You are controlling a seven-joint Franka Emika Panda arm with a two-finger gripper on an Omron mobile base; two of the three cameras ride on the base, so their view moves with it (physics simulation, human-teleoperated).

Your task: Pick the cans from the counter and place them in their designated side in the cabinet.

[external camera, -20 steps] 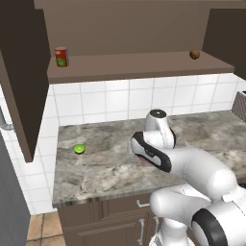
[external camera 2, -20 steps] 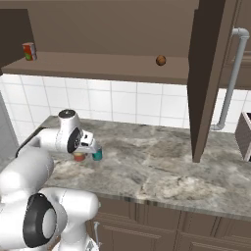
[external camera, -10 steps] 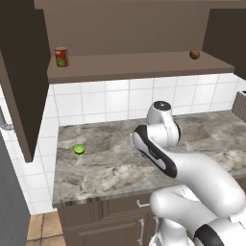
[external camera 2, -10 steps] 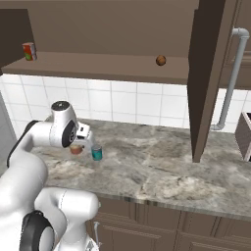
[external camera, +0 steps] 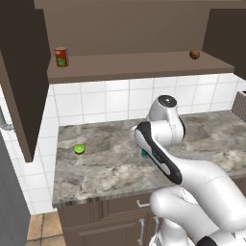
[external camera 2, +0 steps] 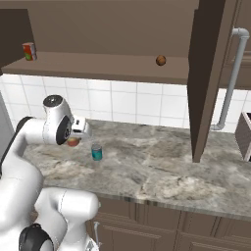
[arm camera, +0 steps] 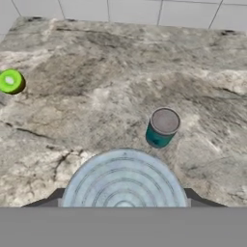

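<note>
gripper (external camera 2: 74,141) clamped on the banded can (arm camera: 124,181), above the counter (external camera 2: 162,169) | teal can (external camera 2: 96,152) standing just right | kiwi half (external camera: 79,149) far left

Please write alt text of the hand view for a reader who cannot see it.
The gripper holds a can whose ringed grey top is close to the camera, above a marbled counter. A teal can stands upright just beyond it, and a kiwi half lies far left.
</note>
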